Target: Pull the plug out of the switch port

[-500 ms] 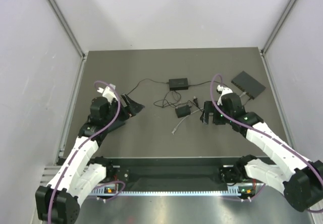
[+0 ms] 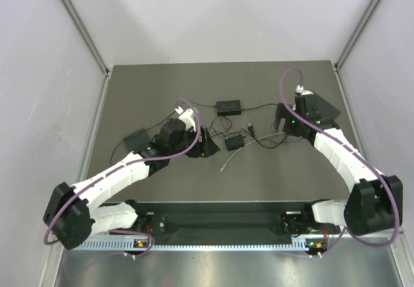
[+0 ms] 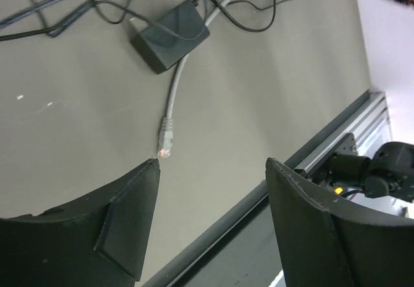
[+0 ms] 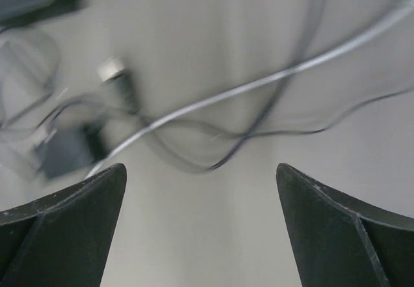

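The dark grey switch (image 2: 328, 112) lies at the back right, mostly covered by my right wrist; its port and the plug in it are hidden. A grey cable (image 2: 259, 141) runs from there to a small black box (image 2: 234, 143) and ends in a loose clear plug (image 2: 224, 167) on the mat. That loose plug also shows in the left wrist view (image 3: 167, 137), just beyond my left gripper (image 3: 212, 164), which is open and empty. In the top view the left gripper (image 2: 207, 146) sits left of the box. My right gripper (image 2: 277, 121) is open and empty above the cable (image 4: 259, 83), in a blurred view.
A black adapter (image 2: 228, 106) sits at the back centre among thin black wires (image 2: 217, 128). Another black box (image 2: 136, 139) lies by the left arm. A barrel connector (image 4: 118, 75) lies among the wires. The table's front rail (image 3: 336, 138) is close to the left gripper.
My left arm has swung right to the small black box. My right arm has drawn back and right, over the switch. Both grippers stay open.
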Controlling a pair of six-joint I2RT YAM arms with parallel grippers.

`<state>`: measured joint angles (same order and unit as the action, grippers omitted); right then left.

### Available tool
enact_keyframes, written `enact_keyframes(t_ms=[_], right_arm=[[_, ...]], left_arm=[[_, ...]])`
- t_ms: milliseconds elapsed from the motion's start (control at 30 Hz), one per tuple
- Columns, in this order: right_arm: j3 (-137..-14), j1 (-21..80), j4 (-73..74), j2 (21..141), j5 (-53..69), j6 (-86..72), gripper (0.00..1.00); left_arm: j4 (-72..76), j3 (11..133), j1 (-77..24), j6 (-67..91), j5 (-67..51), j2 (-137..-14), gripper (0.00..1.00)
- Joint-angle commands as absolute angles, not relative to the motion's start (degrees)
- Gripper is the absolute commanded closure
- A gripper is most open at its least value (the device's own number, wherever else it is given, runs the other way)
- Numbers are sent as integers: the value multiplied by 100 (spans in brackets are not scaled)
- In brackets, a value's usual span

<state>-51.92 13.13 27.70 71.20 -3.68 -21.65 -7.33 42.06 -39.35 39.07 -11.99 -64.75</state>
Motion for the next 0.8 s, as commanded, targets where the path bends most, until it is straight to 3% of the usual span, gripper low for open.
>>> enact_keyframes(t_ms=[0, 300, 367, 400, 467, 767], right_arm=[[-5484, 591, 2558, 7382, -702, -2232, 4], [-5519, -483, 1926, 8094, -773, -2575, 21], [-5589, -641, 1855, 8340, -817, -2689, 30], [-5677, -694, 1794, 8428, -843, -2733, 46], [-5748, -773, 1705, 8656, -914, -2899, 57], [-6266, -774, 1459, 9729, -1151, -3190, 56]], left_arm=[[-168, 4614, -4253, 3709, -880, -6688, 30], [404, 4781, -4641, 3718, -1125, -7312, 34], [448, 4790, -4649, 3709, -1116, -7339, 34], [457, 4781, -4641, 3700, -1090, -7330, 34], [466, 4790, -4649, 3656, -1064, -7313, 35], [395, 4948, -4649, 3445, -1028, -7436, 35]])
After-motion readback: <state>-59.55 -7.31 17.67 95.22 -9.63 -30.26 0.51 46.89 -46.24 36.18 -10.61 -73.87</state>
